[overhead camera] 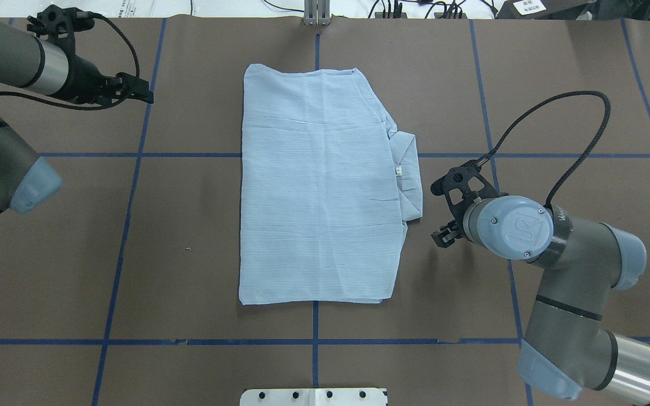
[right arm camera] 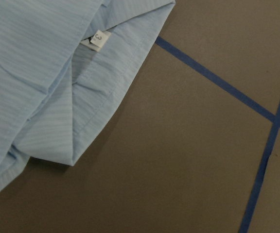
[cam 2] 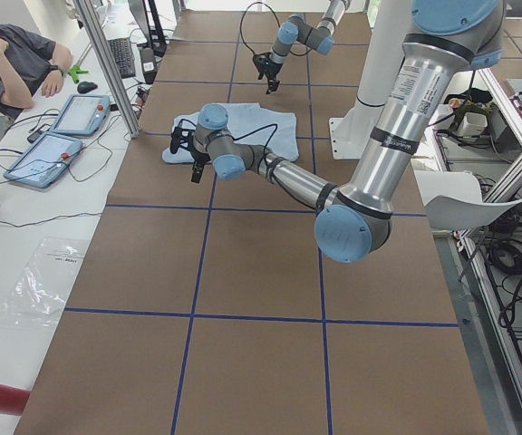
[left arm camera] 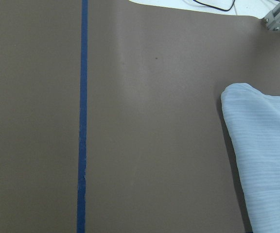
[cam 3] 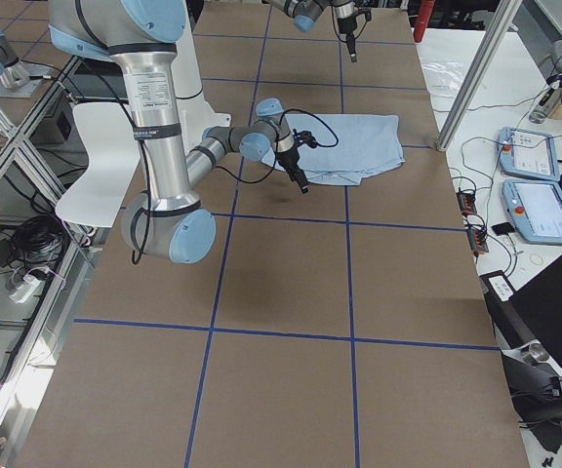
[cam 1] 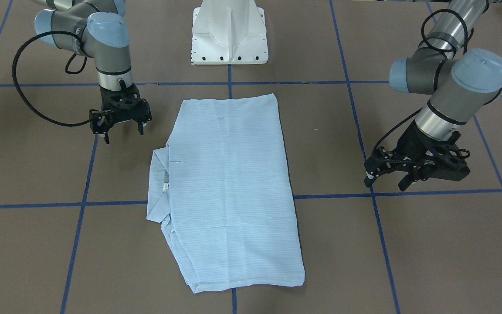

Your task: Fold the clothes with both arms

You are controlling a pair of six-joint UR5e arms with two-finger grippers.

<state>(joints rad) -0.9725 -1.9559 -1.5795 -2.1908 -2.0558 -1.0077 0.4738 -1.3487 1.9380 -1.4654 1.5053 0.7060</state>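
The shirt (overhead camera: 319, 186) lies folded flat in the middle of the bench (overhead camera: 189, 197), collar (overhead camera: 407, 169) poking out on the right. My right pincer (cam 1: 123, 134) hangs near that collar, spread open and empty; my left pincer (cam 1: 386, 183) is well apart at far left, also open, holding nothing

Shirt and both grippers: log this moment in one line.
shirt: folded, flat on table, collar sticking out | left gripper: open, empty, clear of shirt | right gripper: open, empty, near collar, not touching
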